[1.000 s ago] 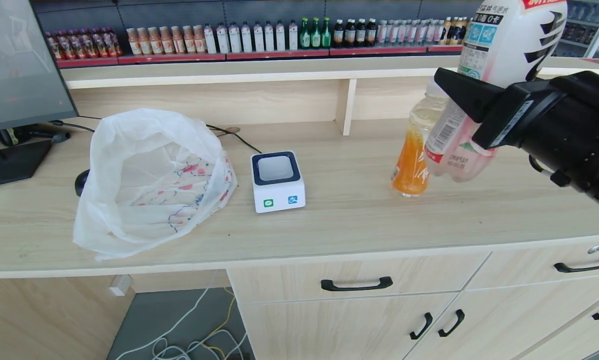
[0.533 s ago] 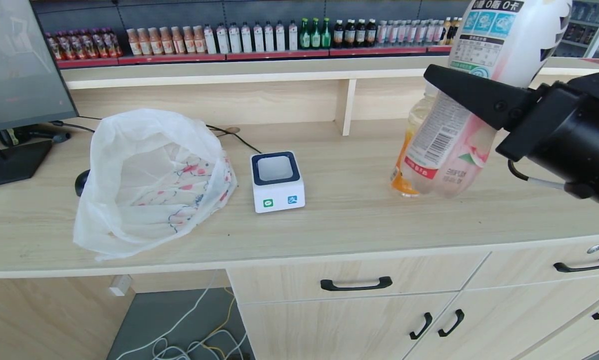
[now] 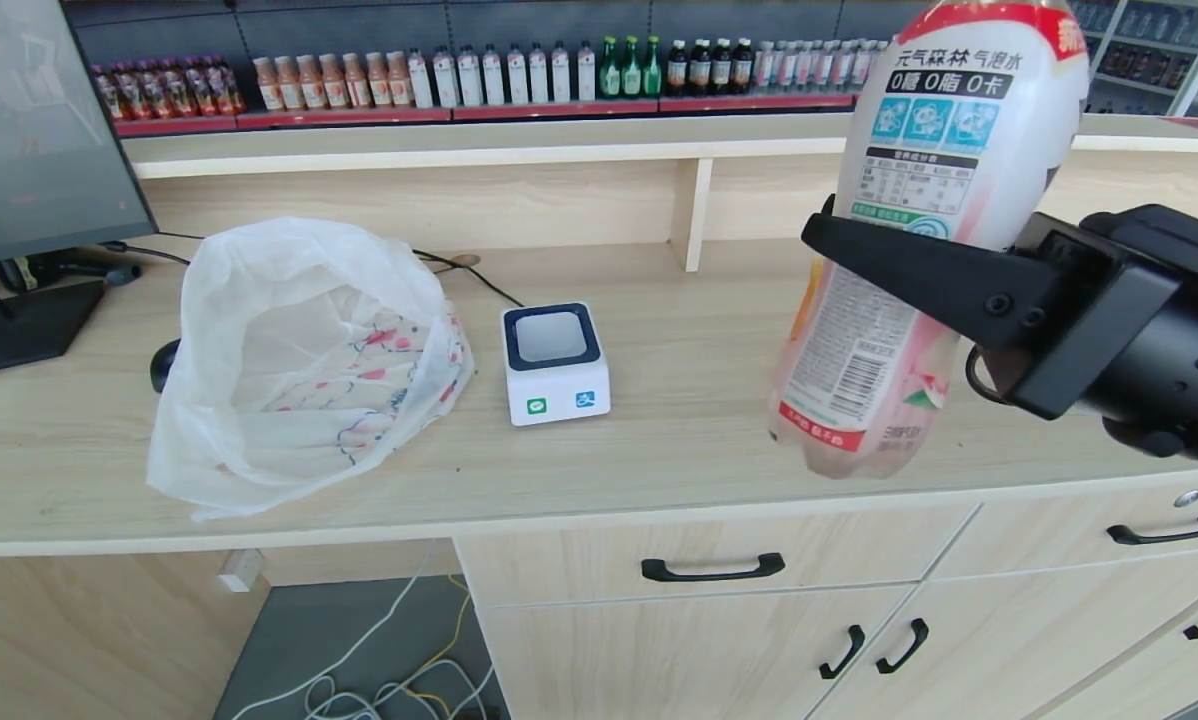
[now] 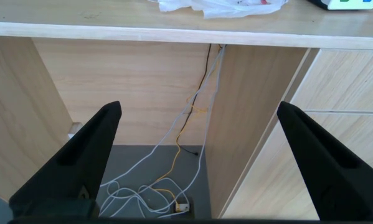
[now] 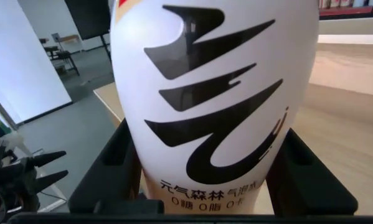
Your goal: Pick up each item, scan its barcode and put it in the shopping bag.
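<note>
At the far left, below the surface (image 3: 679,420), the left jaws stand wide apart with nothing between them, facing the cabinet recess and its loose cables (image 4: 174,180). On the surface, the shopping bag (image 3: 299,360) slumps open, mouth towards the robot, with a red and blue pattern printed on its plastic. Just beside it on the right sits the scanner (image 3: 555,362), window facing up, with a green and a blue logo square on its front.

Well to the right, the right jaws are clamped across the middle of the bottle (image 3: 944,150), holding it upright and slightly tilted, clear of the surface. Its label carries a red band, panels of small print, a peach picture and, low down, the barcode (image 3: 856,375); the right wrist view shows bold black brush strokes on the other side.

The step in hand looks like scanning. The barcode faces outward, not down, so the bottle probably needs carrying over the window and tipping until the code faces the glass, kept clear of the bag.
</note>
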You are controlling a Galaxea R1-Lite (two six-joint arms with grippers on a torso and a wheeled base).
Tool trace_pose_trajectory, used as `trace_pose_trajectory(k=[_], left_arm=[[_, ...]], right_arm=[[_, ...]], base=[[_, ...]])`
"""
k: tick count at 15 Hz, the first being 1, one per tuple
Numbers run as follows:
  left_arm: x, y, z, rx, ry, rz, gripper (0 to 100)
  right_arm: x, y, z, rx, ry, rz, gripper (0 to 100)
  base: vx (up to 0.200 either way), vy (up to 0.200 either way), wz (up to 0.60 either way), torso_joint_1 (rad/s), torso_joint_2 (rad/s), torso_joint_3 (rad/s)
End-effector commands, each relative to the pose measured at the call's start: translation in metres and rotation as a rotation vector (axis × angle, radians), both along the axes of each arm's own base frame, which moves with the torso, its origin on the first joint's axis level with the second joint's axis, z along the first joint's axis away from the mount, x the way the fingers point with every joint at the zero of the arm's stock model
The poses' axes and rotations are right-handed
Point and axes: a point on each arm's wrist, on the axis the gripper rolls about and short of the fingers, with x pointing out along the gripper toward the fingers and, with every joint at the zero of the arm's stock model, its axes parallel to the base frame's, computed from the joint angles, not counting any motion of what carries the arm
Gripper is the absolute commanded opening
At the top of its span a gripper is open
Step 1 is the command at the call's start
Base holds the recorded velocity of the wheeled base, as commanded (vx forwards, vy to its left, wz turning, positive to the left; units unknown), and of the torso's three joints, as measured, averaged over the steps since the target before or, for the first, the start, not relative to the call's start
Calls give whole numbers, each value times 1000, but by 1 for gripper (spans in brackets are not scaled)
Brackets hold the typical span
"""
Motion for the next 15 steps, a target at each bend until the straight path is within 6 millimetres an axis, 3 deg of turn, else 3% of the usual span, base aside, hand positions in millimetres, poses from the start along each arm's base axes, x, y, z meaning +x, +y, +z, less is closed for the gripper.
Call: trace_pose_trajectory(k=[1, 4, 9, 12, 15], left_arm=[[0, 0, 0, 0, 0, 0, 100], [0, 0, 0, 0, -2, 2, 100], [0, 0, 0, 0, -2, 0, 100], [0, 0, 0, 0, -2, 0, 100], [0, 0, 0, 0, -2, 2, 100]], right_arm=[[7, 7, -9, -24, 37, 45, 0], [15, 16, -9, -21, 71, 121, 0], [1, 31, -9, -27, 102, 294, 0], [4, 37, -7, -30, 116, 350, 0], [-2, 44, 12, 48, 184, 426, 0]], base=[[0, 0, 0, 0, 0, 0], [0, 0, 0, 0, 0, 0], [0, 0, 0, 0, 0, 0], [0, 0, 0, 0, 0, 0], [0, 0, 0, 0, 0, 0]])
